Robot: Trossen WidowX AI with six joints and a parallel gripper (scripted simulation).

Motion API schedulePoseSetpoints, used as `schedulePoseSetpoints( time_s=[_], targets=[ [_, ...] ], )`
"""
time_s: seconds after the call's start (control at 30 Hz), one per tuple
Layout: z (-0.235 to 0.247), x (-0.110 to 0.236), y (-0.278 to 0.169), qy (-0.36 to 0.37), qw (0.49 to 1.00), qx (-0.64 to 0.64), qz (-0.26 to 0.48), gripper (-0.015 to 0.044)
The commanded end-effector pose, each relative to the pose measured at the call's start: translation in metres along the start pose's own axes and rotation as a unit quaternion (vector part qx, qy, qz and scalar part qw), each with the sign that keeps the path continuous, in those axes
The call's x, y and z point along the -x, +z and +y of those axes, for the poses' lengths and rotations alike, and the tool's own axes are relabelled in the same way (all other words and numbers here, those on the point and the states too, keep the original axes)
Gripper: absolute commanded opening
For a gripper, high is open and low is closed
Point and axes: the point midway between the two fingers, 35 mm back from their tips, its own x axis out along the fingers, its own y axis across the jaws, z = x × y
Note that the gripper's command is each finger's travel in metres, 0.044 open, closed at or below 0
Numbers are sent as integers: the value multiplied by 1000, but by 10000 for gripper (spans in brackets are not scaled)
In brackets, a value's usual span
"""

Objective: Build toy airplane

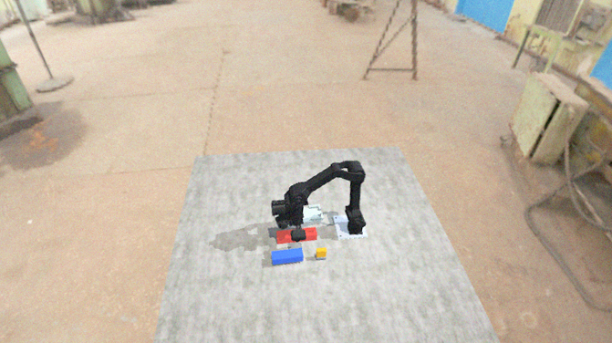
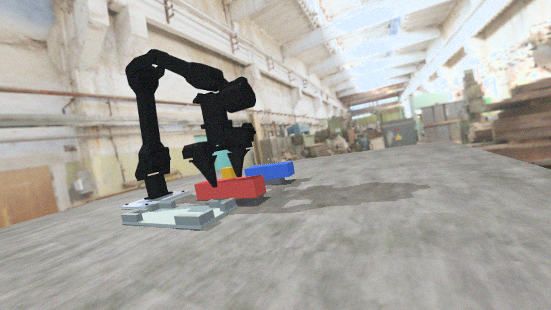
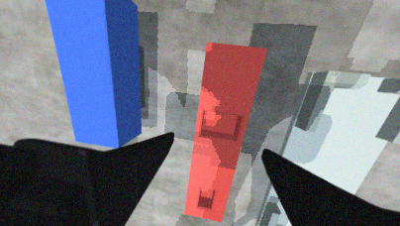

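The red fuselage (image 1: pixel 311 233) (image 2: pixel 238 187) (image 3: pixel 232 84) lies flat on the mat beside the jig, with two sockets in its top. My gripper (image 1: pixel 298 234) (image 2: pixel 225 180) (image 3: pixel 216 144) is open and empty, pointing down over it with one finger on each side and the tips near its top edge. The blue wing (image 1: pixel 286 256) (image 2: pixel 269 170) (image 3: pixel 91 69) lies parallel to the fuselage, a little farther from the jig. The small yellow tail fin (image 1: pixel 321 252) (image 2: pixel 227 172) stands beside them; the wrist view does not show it. The grey jig (image 1: pixel 314 214) (image 2: pixel 173 216) (image 3: pixel 342 124) with its cradle is empty.
The arm's white base plate (image 1: pixel 342 223) (image 2: pixel 135 203) sits right next to the jig. Everything rests on a grey mat (image 1: pixel 334 299) on a workshop floor. Dark shadow patches lie on the mat around the parts.
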Motion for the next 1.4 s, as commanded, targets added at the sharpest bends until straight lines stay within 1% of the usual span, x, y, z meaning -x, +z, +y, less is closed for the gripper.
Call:
schedulePoseSetpoints(
  time_s=[0.0,0.43,0.73,0.97,1.17,1.37],
  targets=[
    [1,-9,-2,2,1000,0,6,440],
    [1,-27,-4,2,1000,0,6,440],
    [1,-27,-4,2,1000,0,6,204],
    [1,-27,-4,2,1000,0,6,157],
    [1,-17,-1,2,1000,0,6,0],
    [1,1,3,2,1000,0,6,0]
  ],
)
